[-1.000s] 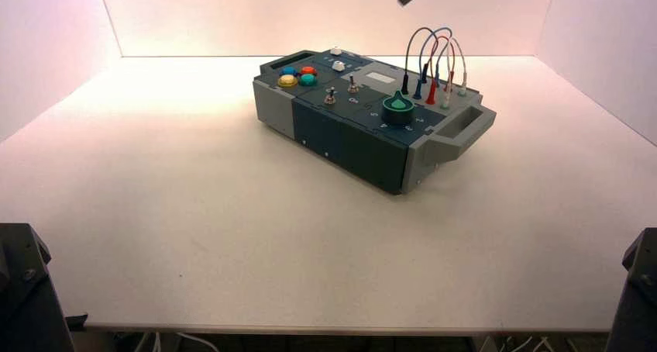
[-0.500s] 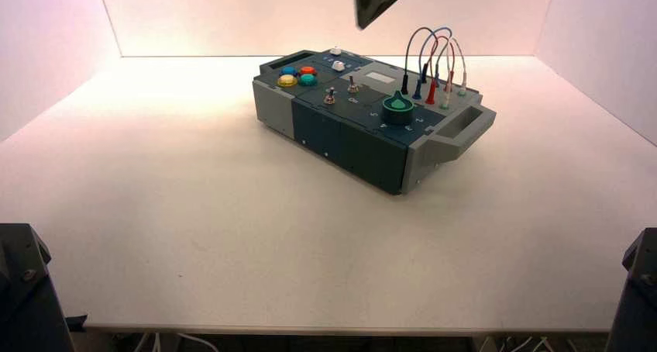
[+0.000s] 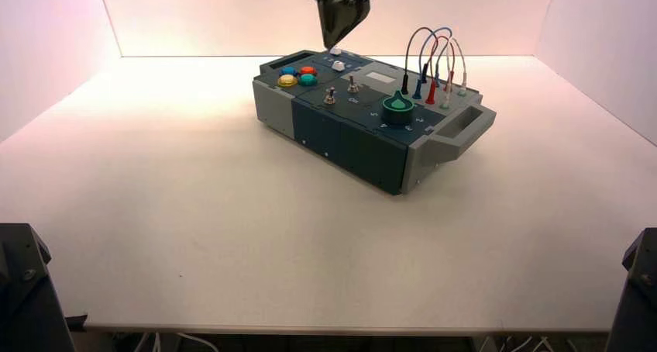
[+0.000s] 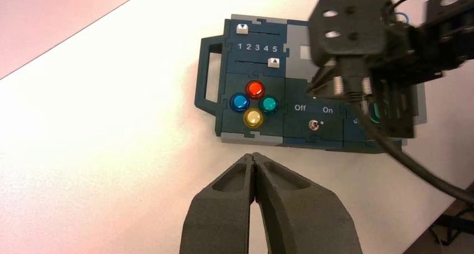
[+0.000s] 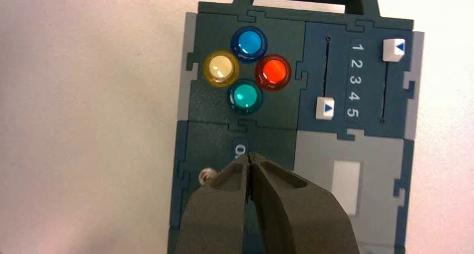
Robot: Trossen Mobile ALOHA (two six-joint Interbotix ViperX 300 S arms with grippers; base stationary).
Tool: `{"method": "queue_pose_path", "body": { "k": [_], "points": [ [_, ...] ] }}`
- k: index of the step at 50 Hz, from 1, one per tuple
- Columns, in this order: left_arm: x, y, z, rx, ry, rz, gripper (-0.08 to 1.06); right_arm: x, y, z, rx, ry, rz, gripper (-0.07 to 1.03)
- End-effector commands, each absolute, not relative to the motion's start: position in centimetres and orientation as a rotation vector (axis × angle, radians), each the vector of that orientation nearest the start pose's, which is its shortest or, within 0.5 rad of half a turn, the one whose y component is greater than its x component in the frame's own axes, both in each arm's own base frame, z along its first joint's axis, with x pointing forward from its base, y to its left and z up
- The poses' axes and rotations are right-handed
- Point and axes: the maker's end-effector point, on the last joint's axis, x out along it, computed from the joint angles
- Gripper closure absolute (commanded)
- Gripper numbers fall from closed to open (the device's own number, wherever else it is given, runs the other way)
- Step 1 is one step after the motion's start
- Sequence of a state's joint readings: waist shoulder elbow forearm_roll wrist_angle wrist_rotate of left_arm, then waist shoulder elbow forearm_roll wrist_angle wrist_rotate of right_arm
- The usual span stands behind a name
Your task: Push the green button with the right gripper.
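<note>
The green button (image 5: 245, 97) is a small teal dome in a cluster with the yellow (image 5: 221, 68), blue (image 5: 249, 42) and red (image 5: 273, 71) buttons. It also shows in the high view (image 3: 307, 79) and the left wrist view (image 4: 269, 104). My right gripper (image 5: 250, 156) is shut to a point and hovers above the box's switch panel, short of the green button. In the high view the right gripper (image 3: 333, 43) hangs over the box's far side. My left gripper (image 4: 253, 155) is shut and empty, above the table beside the box.
The box (image 3: 349, 135) stands turned on the white table. It has two white sliders (image 5: 325, 108), toggle switches (image 3: 330, 96), a dark green knob (image 3: 398, 109) and looped wires (image 3: 434, 65). The right arm's wrist (image 4: 358, 41) shows over the box in the left wrist view.
My right gripper has come down and to the left from the top edge, from above the wires to above the sliders near the buttons. The box has not moved.
</note>
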State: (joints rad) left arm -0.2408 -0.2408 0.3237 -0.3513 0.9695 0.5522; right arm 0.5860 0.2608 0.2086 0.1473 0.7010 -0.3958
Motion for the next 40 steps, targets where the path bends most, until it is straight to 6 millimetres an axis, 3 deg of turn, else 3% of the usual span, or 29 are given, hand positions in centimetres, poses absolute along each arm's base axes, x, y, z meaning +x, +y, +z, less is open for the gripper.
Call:
{"method": "queue_pose_path", "body": {
  "k": [1, 21, 40],
  "points": [
    [35.3, -13.8, 28.0, 0.288, 0.888, -0.652, 1.0, 39.7, 28.8, 11.8, -0.526, 0.993, 0.772, 0.98],
    [35.4, -13.9, 27.6, 0.284, 0.898, -0.655, 1.0, 41.8, 30.3, 10.2, -0.536, 1.0, 0.779, 0.98],
    [35.4, -13.9, 27.6, 0.282, 0.899, -0.658, 1.0, 42.0, 31.4, 8.5, -0.552, 1.026, 0.796, 0.98]
  ]
}}
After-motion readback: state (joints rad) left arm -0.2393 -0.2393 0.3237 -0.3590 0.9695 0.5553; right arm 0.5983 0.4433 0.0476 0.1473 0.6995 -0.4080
